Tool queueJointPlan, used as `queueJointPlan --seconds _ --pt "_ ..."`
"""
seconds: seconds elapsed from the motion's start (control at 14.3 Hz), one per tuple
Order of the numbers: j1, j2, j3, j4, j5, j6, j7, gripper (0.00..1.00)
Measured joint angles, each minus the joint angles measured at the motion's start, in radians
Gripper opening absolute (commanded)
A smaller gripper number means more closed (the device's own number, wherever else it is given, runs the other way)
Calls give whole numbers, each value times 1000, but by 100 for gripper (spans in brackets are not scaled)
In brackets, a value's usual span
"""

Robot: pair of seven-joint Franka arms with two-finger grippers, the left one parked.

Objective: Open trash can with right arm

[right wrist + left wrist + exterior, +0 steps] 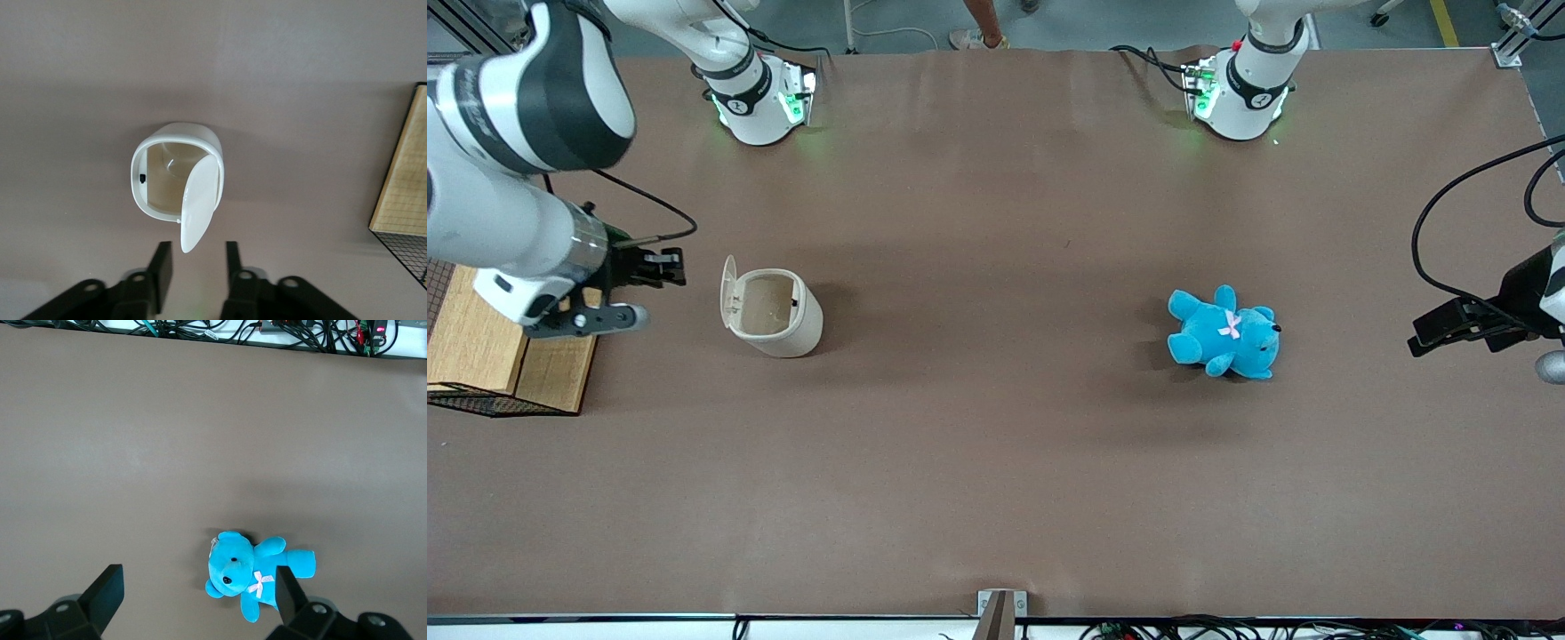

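Trash can (774, 313) stands on table (996, 444), lid (729, 293) raised upright, interior exposed. Gripper (665, 268) hovers at the can's 9 o'clock toward the working arm's end, clear of it, fingers (160, 270) parted, grasping nothing

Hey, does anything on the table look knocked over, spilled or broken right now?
Nothing spilled or broken. The trash can stands upright with its lid flipped up, showing a bare inside. The blue teddy lies on its side toward the parked arm's end. The gripper hovers beside the lid, fingers apart, holding nothing.
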Motion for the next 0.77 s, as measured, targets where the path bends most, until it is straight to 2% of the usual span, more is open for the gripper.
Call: queueJointPlan --seconds 0.35,0.77 --pt "-45 -29 -2 93 -3 12 -1 100" --pt "-79 -129 -2 104 -4 -4 -1 100"
